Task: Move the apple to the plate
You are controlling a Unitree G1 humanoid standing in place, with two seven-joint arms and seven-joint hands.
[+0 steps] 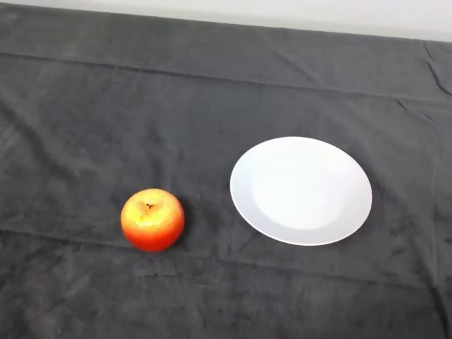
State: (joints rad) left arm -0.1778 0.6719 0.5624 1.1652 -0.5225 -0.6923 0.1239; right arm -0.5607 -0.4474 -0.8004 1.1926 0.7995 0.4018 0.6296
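Observation:
A red and yellow apple [152, 219] sits upright on the dark cloth, stem dimple facing up, left of centre and toward the front. A round white plate [301, 191] with nothing on it lies to the apple's right, a short gap of cloth between them.
The dark wrinkled cloth [106, 113] covers the whole table. A pale wall strip [282, 13] runs along the far edge of the table at the top of the view.

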